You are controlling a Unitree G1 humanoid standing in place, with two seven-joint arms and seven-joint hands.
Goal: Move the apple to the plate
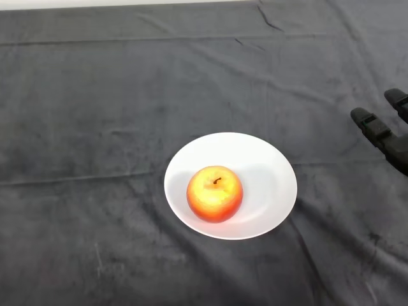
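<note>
Apple (215,193) sat upright on plate (274,167), stem up, left of plate centre, well inside rim. Plate lay flat on cloth (95,115), approx mid-table. Hand (382,134) was at right edge of head view, on the right arm; fingers straight, open, holding nothing, well apart from plate and apple. Judged: task done as things lay, step in hand = clear off w/o disturbing. To do well: keep fingers open, lift before moving sideways, route away from plate rim, avoid dragging cloth since wrinkles run toward plate and a tug could roll apple. No re-grip needed.
</note>
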